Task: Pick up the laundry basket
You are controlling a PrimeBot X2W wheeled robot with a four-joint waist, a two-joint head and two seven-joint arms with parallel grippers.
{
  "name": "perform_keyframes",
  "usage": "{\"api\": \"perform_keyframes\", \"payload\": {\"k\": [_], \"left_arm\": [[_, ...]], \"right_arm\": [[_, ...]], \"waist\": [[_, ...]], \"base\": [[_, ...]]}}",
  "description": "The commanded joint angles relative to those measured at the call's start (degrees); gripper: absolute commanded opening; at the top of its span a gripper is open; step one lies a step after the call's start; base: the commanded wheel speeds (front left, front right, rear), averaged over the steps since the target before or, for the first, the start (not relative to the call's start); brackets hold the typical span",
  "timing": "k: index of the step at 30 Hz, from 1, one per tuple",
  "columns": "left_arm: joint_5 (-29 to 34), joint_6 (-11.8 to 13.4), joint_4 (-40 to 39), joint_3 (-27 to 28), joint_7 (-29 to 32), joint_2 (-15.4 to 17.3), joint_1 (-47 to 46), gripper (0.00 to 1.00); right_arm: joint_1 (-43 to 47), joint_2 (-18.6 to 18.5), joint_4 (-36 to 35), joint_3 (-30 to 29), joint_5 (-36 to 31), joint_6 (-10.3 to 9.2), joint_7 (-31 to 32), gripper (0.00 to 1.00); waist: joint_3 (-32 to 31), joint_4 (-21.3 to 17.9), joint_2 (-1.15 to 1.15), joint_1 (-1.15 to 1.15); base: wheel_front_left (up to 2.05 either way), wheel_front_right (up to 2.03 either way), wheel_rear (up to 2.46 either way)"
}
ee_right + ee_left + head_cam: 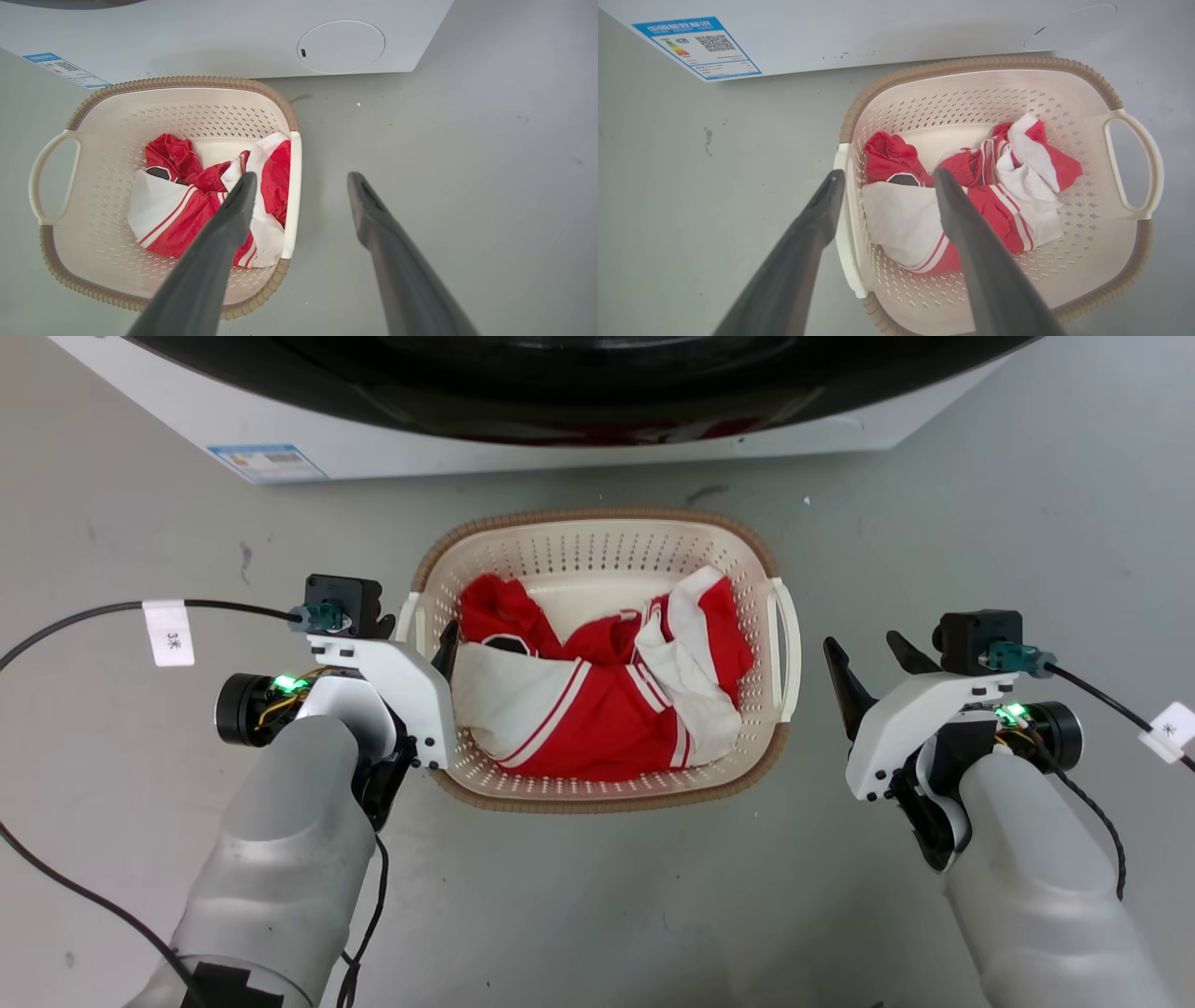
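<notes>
The laundry basket [597, 515] stands on the grey floor in front of me, cream perforated plastic with a brown rim, and holds a red and white garment [597, 700]. My left gripper [417, 635] is open astride the basket's left handle [845, 224]: one finger is inside over the garment [1008, 186], the other outside over the floor. In the left wrist view that gripper [887, 179] has the handle in its gap without closing on it. My right gripper [866, 649] is open, just right of the right handle [789, 649] and apart from it. In the right wrist view the handle shows between this gripper's fingers.
A white washing machine [560, 439] with a dark round door stands just beyond the basket, an energy label [698, 46] on its front. Black cables [93, 611] trail from both wrists over the floor. Bare floor lies on both sides of the basket [187, 81] and in front.
</notes>
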Motion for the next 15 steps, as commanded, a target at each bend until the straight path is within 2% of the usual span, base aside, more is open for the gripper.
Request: {"api": "perform_keyframes", "payload": {"k": [1, 15], "left_arm": [[-0.4, -0.1, 0.4, -0.4, 0.1, 0.2, -0.9, 1.00], [-6.2, -0.1, 7.1, -4.9, 2.5, 4.2, -7.8, 1.00]], "right_arm": [[-1.2, -0.4, 0.9, 0.4, 0.5, -0.01, -0.2, 1.00], [-12.1, 0.0, 13.7, 7.8, 5.0, -0.01, -3.0, 1.00]], "waist": [[1.7, -0.3, 0.00, -0.01], [9.0, -1.0, 0.00, -0.01]], "base": [[0.00, 0.00, 0.00], [0.00, 0.00, 0.00]]}}
